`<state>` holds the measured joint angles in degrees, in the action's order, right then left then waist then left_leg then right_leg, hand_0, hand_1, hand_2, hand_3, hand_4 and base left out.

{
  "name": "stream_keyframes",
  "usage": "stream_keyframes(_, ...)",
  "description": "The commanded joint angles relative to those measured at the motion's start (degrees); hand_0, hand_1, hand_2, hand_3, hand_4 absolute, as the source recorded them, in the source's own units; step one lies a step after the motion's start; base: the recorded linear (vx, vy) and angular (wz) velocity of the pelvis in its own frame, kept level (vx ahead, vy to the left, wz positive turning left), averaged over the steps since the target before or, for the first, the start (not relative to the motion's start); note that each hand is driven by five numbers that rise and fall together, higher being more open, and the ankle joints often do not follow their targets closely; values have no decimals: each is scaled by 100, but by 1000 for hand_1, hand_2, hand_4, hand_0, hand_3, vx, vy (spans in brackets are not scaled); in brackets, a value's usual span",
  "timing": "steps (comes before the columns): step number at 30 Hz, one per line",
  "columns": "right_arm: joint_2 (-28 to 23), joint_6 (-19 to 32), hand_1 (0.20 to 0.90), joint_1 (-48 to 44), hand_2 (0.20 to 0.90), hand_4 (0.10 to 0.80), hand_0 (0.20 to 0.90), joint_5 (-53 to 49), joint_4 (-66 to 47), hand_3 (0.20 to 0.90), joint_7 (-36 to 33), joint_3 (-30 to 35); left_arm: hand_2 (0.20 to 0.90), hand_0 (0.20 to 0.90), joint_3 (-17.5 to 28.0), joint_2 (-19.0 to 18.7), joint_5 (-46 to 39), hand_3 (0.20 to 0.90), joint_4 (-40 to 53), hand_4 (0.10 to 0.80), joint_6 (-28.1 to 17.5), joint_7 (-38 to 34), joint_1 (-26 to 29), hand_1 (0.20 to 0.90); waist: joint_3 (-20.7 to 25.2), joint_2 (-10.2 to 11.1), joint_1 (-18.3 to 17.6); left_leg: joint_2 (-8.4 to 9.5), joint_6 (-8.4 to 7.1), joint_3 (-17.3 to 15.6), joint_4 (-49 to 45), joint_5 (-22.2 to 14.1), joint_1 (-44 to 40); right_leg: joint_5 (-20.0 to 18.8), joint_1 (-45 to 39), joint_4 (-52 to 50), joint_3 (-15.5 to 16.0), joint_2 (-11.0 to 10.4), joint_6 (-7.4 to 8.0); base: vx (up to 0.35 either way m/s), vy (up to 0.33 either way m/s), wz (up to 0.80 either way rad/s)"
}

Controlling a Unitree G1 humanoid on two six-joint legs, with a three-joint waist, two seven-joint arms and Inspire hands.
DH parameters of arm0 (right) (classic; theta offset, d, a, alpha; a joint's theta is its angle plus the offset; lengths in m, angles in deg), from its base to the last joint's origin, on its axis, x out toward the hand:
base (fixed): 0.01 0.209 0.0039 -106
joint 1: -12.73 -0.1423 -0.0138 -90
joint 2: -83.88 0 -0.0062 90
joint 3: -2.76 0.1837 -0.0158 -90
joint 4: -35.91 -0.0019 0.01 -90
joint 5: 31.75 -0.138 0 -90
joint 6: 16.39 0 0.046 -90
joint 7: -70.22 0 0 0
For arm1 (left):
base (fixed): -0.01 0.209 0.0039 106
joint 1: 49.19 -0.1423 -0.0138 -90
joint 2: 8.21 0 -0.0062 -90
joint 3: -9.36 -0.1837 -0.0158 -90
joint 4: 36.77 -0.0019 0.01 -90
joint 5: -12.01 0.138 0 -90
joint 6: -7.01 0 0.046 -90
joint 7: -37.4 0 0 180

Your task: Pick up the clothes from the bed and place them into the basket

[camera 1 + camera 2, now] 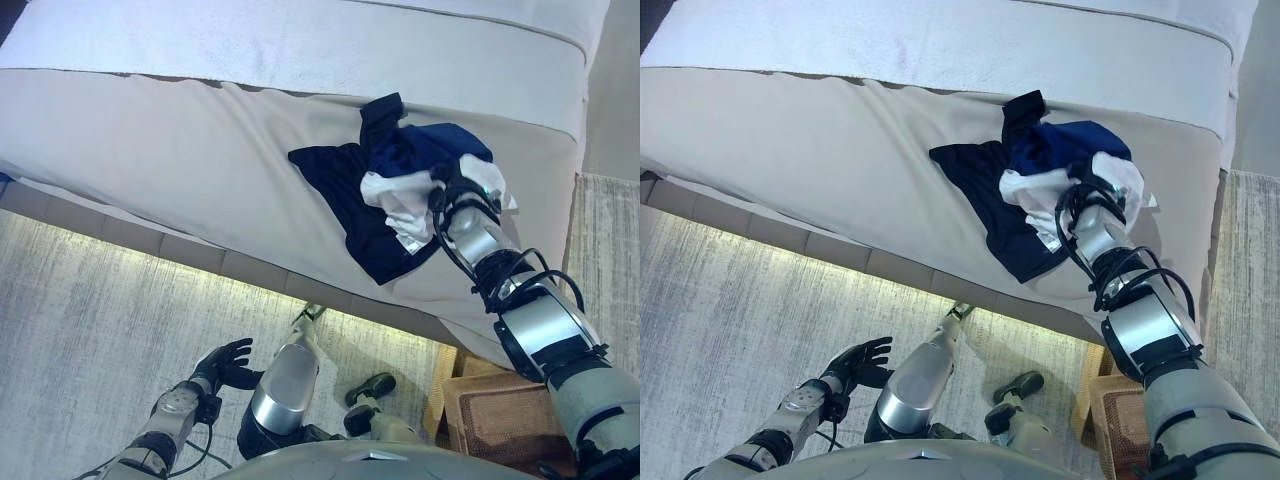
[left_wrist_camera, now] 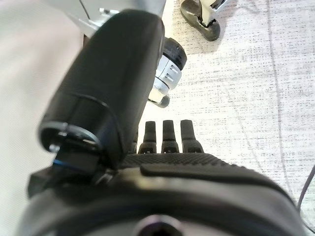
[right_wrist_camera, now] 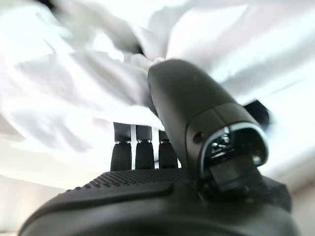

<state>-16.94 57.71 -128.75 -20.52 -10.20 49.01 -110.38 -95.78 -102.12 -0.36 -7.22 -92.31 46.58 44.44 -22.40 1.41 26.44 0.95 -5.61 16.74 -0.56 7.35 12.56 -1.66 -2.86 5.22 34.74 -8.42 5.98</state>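
A pile of clothes lies on the beige bed [image 1: 170, 160] near its right end: a navy garment [image 1: 345, 195], a blue one [image 1: 440, 145] and a white one [image 1: 392, 195]. My right hand [image 1: 462, 185] is moving at the pile's right side. In the right wrist view its fingers [image 3: 142, 147] are straight and push into the white cloth [image 3: 74, 88], with the thumb against it. My left hand [image 1: 225, 362] hangs low over the rug beside the bed, open and empty, with its fingers [image 2: 170, 135] straight. A brown woven basket [image 1: 500, 415] stands on the floor at the lower right.
A white blanket [image 1: 250, 40] covers the far part of the bed. A pale grey rug [image 1: 90, 320] lies on the floor along the bed's near edge. The basket stands below the bed's right corner, close to my right arm.
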Motion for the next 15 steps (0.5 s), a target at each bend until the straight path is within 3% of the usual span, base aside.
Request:
stream_keyframes(1,-498,586,300,-380,300,100,300,143,-1322,200,-910,245,900,900,13,-27,-47,900,-166,800,-325,13,-621,900,462,123,-201,29,354,-562,376,-441,-362,654,-220,-780,-713,0,-66,63,24,-14)
stream_keyframes(7,-839,990,300,-71,300,100,300,297,-2599,200,-1305,790,900,900,298,34,250,900,-437,800,-403,-17,-829,900,920,254,-415,22,426,-830,457,-466,-597,382,-360,-462,-794,-6,8,29,30,-17)
stream_keyframes(15,-1309,1403,300,268,300,100,300,46,-3819,200,-2009,1454,900,900,541,105,572,900,-655,800,-338,-107,-881,900,1535,289,-773,-18,462,-1130,548,-674,-1070,367,-563,-380,-974,-45,83,13,-22,-20)
